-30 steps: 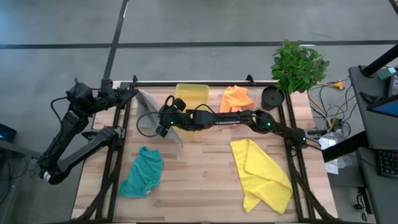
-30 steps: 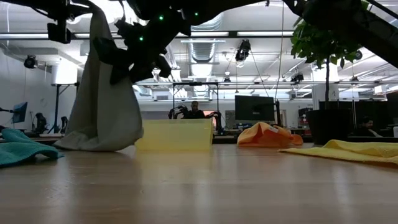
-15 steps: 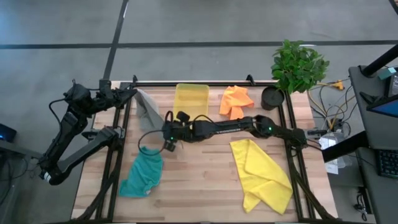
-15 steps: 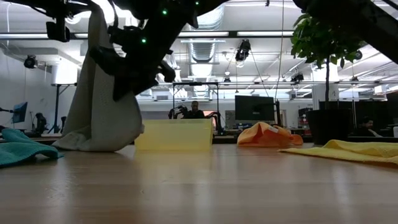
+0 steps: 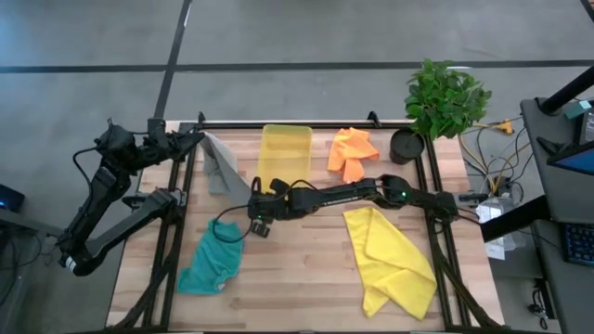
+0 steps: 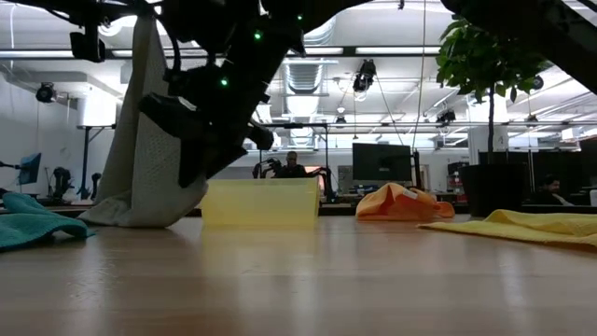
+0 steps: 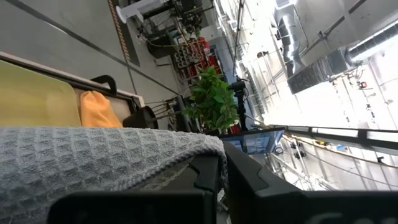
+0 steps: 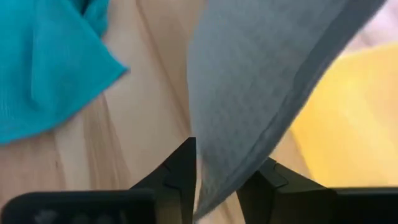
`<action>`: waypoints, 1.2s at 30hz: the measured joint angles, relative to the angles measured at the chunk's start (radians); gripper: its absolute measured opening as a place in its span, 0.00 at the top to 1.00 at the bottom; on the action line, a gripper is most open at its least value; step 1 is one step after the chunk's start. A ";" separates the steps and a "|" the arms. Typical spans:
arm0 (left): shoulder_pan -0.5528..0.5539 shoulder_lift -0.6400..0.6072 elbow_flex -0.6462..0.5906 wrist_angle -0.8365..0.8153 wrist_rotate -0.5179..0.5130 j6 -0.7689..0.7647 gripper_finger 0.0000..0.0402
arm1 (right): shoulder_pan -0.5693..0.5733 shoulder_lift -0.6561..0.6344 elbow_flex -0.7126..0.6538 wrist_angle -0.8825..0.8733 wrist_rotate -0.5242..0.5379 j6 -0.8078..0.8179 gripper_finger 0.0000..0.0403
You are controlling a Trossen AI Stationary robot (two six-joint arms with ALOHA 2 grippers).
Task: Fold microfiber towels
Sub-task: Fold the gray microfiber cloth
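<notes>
Between both arms, the grey towel (image 5: 218,165) hangs, probably pinched by 2 claws.

towels (image 5: 216,165): 4 | tray (image 5: 284,151): 1 | plant (image 5: 444,97): 1 | arms: 2

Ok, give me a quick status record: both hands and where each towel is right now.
left hand: shut on the grey towel, raised at the table's far left corner
right hand: mid-table, at the grey towel's hanging lower edge
teal towel: crumpled, near left
orange towel: crumpled, far side, beside the tray
yellow towel: spread loosely, near right
folded: none yet
</notes>
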 joint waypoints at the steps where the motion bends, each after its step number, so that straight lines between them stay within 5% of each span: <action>1: 0.000 0.000 0.000 0.000 0.000 0.004 1.00 | 0.000 0.000 -0.005 -0.009 -0.004 0.000 0.82; 8: 0.000 -0.002 0.000 -0.003 0.000 0.017 1.00 | 0.000 -0.026 -0.012 -0.072 -0.004 -0.031 0.97; 16: 0.000 -0.004 0.002 0.011 0.000 0.021 1.00 | -0.013 -0.165 -0.010 -0.116 0.003 -0.147 0.98; 28: 0.000 0.005 0.045 0.153 0.011 0.016 1.00 | -0.110 -0.517 -0.017 -0.509 0.039 -0.293 0.98; 36: 0.000 0.006 0.064 0.157 0.158 0.017 1.00 | -0.172 -0.737 -0.017 -0.694 0.086 -0.274 0.98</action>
